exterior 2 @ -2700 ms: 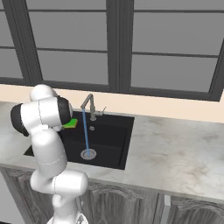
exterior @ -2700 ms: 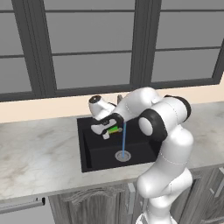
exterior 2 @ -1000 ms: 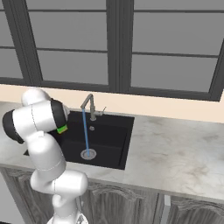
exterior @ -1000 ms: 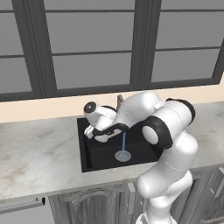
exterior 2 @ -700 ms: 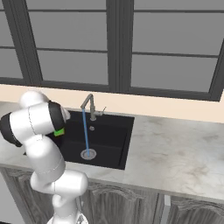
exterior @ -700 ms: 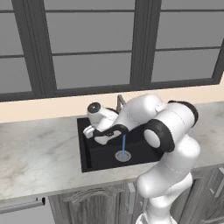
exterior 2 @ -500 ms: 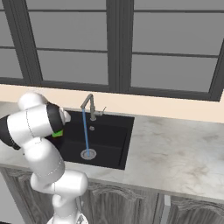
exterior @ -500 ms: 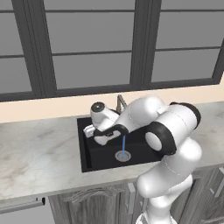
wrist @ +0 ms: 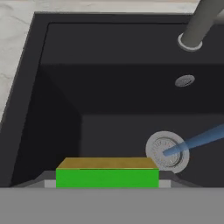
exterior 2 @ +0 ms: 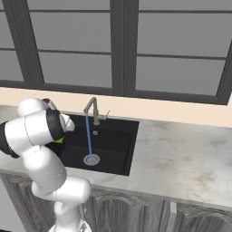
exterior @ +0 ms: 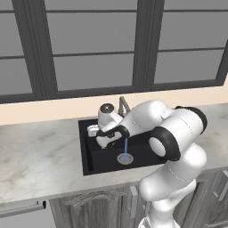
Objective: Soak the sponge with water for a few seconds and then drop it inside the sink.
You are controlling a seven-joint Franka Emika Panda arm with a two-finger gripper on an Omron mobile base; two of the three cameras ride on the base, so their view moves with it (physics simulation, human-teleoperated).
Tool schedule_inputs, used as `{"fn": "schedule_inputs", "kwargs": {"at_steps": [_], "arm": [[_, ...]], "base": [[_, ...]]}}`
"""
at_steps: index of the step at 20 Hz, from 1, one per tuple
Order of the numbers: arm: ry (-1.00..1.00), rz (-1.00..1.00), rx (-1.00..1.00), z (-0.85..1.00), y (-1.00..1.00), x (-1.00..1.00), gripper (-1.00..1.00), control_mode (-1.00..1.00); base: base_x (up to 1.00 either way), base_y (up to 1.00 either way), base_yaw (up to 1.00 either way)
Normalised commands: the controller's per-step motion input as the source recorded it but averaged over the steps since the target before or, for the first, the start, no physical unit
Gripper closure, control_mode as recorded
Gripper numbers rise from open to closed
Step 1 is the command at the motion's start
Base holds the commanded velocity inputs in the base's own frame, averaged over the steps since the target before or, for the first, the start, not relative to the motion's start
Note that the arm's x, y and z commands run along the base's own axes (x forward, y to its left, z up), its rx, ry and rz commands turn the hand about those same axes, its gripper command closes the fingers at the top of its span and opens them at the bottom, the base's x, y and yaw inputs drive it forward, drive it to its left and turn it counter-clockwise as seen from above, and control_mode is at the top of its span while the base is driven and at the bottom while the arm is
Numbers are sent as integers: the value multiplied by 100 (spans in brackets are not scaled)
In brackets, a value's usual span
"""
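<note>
My gripper is shut on the sponge, a green block with a yellow-orange layer, whose ends sit against the two fingers. The hand hangs over the left part of the black sink, above the basin floor. In the right base view a sliver of the sponge peeks out beside the arm. The water falls as a thin blue stream from the faucet onto the silver drain, to the right of the sponge and apart from it. In the hand view the water lands on the drain.
Marble counter lies on both sides of the sink, with a wider stretch of counter to the right. The faucet stands at the back rim, under a wall of windows. The basin wall rises close on the left.
The hand has carried the sponge leftward, out from beside the stream toward the left part of the basin. The water keeps running.
</note>
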Motion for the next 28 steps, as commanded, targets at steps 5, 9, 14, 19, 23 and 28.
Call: {"fn": "schedule_inputs", "kwargs": {"at_steps": [5, 9, 14, 19, 23, 28], "arm": [[0, -10, 2, -14, 0, 0, 100, -100], [0, -6, 4, -31, 0, 0, 100, -100], [0, -4, 5, -25, 0, 0, 100, -100], [0, -4, 5, -24, 0, -1, 100, -100], [0, -5, 2, -27, 0, 0, 100, -100], [0, -6, 0, -21, -7, -1, 100, -100]], "base": [[0, 0, 0], [0, 0, 0], [0, 0, 0], [0, 0, 0], [0, 0, 0], [0, 0, 0]]}}
